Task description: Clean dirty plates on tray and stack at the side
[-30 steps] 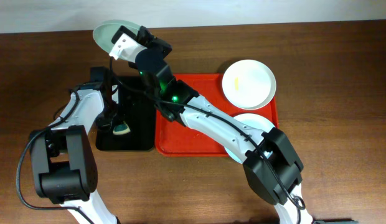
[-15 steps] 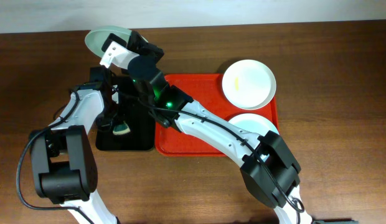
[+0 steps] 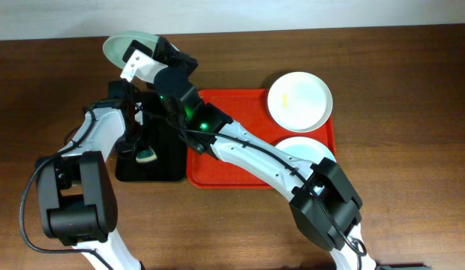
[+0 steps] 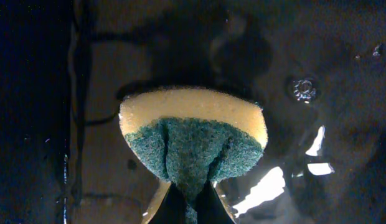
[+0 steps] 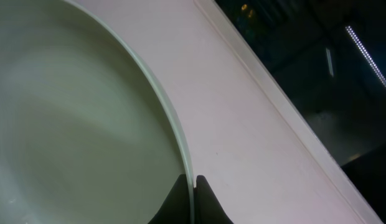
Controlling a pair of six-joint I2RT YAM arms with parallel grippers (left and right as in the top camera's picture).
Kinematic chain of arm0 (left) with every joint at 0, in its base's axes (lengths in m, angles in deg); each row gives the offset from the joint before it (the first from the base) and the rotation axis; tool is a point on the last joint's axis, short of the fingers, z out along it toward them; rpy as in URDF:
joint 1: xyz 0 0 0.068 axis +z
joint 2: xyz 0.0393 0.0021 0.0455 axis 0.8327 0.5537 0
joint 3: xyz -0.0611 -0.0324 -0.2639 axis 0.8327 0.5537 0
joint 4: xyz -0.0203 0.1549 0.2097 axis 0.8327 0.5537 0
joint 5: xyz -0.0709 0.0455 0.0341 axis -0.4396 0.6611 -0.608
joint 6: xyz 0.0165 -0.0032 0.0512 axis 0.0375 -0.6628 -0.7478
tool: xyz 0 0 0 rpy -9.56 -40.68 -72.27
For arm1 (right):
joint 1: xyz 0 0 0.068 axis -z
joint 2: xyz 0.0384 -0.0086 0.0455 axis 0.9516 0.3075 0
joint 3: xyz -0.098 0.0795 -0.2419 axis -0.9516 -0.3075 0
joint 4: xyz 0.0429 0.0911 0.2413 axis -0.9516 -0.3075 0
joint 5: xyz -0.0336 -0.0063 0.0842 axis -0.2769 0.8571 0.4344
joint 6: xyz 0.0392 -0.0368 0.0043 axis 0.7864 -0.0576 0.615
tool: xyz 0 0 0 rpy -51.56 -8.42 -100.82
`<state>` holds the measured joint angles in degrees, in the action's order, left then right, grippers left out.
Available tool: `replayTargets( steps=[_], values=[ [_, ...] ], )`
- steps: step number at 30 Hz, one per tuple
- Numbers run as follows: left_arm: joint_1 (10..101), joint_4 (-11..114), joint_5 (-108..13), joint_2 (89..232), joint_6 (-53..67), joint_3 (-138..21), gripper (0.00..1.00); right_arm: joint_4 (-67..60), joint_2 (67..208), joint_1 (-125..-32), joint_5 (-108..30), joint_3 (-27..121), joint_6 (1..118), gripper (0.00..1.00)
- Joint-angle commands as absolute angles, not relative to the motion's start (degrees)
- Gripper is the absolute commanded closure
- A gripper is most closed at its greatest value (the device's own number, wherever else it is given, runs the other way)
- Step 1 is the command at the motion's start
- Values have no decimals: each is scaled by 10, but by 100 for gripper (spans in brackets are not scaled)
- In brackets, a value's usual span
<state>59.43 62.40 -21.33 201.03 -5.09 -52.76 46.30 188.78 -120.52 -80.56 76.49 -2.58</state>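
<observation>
While the right arm (image 3: 247, 150) is reaching across to the far left, the table (image 3: 412, 187) is carrying the red tray (image 3: 251, 105) at its middle, with a black tray (image 3: 165, 161) lying just to its left. On the red tray, a white plate (image 3: 300, 100) with a yellow smear is sitting in the far right corner. A second pale plate (image 3: 311, 148) is lying near it, half hidden under the arm.

The mint plate (image 3: 120, 46) is off the tray altogether, hanging tilted beyond the black tray's far end. The right gripper (image 5: 193, 183) is pinching its rim, jaws pressed together on the thin edge. The left gripper (image 4: 192, 196) is down at the black tray's surface, squeezing a yellow and green sponge (image 4: 193, 134) so that it is bulging out past the fingertips.

To my eye the plate is looking light and stiff, with a smooth, slippery face. It may be wet, though I cannot tell. The rim is the only sensible hold, and such a narrow pinch is likely to let the plate swing or slip if it is set down carelessly.
</observation>
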Motion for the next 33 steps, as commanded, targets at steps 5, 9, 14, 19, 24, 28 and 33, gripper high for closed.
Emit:
replayTargets(
  steps=[5,9,14,19,24,28,33],
  values=[
    [598,625,-213,2019,-59,-535,100,463,1859,-1206,-818,777,-22,96],
    [598,624,-213,2019,-59,-535,100,463,1859,-1206,-828,777,-21,96],
    [598,625,-213,2019,-59,-535,99,426,1859,-1205,-839,777,14,96],
    [598,625,-213,2019,-59,-535,99,333,1859,-1192,-839,777,179,96],
    [598,625,-213,2019,-59,-535,98,213,1859,-1161,-835,777,368,95],
    [598,625,-213,2019,-59,-535,98,125,1859,-1132,-793,777,476,96],
    [598,625,-213,2019,-59,-535,98,51,1859,-1093,-638,777,565,96]
  ],
)
